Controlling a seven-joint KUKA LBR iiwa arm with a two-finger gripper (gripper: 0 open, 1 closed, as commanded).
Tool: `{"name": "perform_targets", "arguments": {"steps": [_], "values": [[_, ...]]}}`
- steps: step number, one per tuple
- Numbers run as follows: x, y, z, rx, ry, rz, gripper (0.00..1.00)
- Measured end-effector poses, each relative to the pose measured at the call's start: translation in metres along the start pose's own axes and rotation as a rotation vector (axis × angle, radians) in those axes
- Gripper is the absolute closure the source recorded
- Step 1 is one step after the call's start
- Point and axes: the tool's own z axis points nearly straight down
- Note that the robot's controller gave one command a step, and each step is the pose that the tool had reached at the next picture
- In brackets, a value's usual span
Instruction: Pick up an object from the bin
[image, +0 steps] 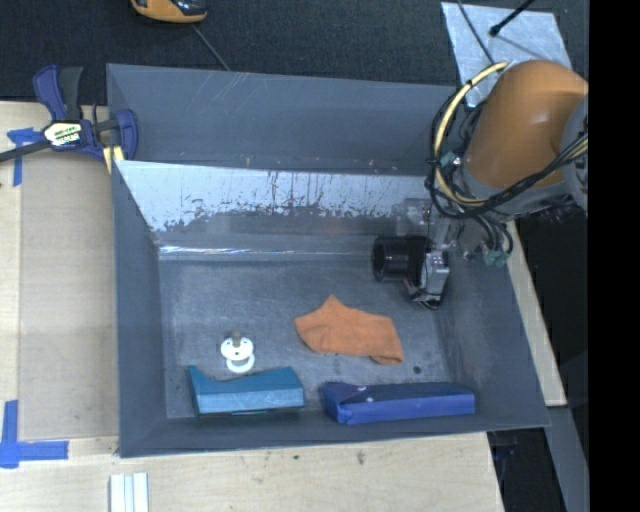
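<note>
Orange cloth (349, 332) lies near the tool (431, 292), its opening impossible to tell; long blue box (398, 403) beyond.

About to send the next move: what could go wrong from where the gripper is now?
1. The gripper hangs close to the bin's sloped side wall; a descent here may scrape it.
2. Bare floor seems to lie under it; the nearest thing, the crumpled orange cloth, lies toward the bin's middle, so a grasp here may catch nothing.
3. The cloth is limp and could slip.
</note>
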Motion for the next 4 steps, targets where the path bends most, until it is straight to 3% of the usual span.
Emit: {"name": "perform_targets", "arguments": {"steps": [1, 2, 3, 4], "values": [[-0.002, 0.000, -0.005, 0.001, -0.009, -0.001, 0.00], [-0.006, -0.008, 0.032, 0.002, -0.014, -0.066, 0.00], [-0.006, 0.000, 0.069, 0.002, -0.012, -0.118, 0.00], [-0.009, 0.003, 0.078, 0.006, -0.027, -0.143, 0.00]]}}
